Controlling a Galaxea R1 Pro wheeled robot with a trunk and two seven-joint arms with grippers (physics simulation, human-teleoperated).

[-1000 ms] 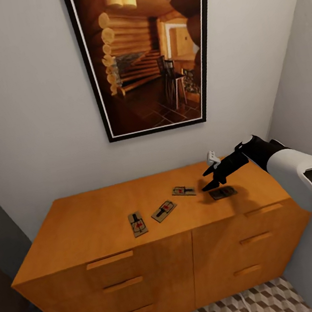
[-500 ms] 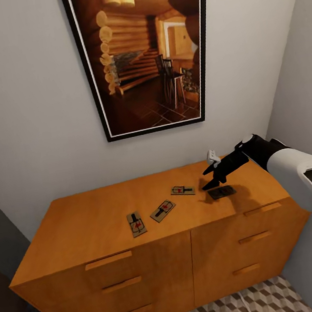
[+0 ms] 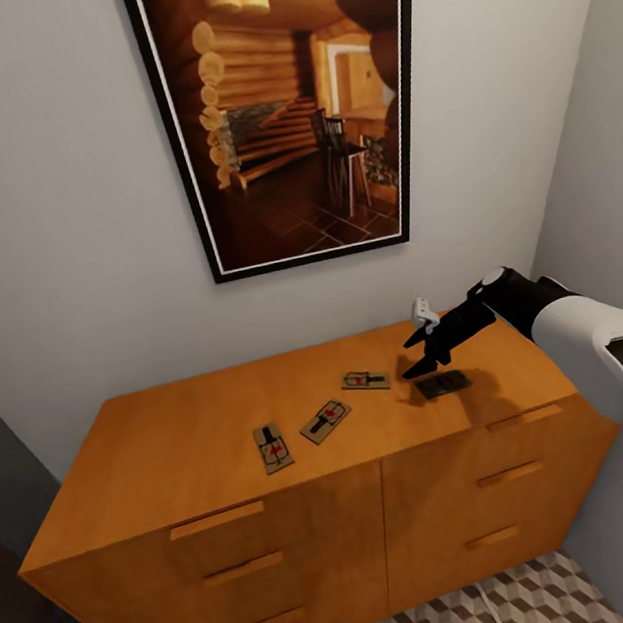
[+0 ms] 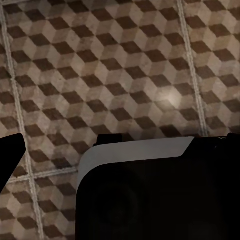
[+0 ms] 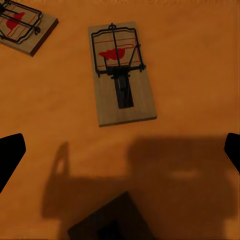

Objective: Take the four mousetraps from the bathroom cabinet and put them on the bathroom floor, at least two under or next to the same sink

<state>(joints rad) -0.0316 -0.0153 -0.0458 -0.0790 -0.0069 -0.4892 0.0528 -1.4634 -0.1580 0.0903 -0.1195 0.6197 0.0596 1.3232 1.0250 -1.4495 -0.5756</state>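
Right wrist view is showing the right gripper spread wide over a shadowed mousetrap; descending off-centre risks pushing it away.

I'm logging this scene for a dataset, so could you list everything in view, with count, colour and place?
mousetraps: four, tan wood with dark wire and a red spot, scattered on the cabinet top; the rightmost lies in shadow under the right gripper
cabinet: one, orange-brown, against the wall
picture: one, black frame, log-cabin interior, on the wall above the cabinet
bathroom floor: brown-beige cube-pattern tiles, below the cabinet
right gripper: black, open, above the rightmost mousetrap
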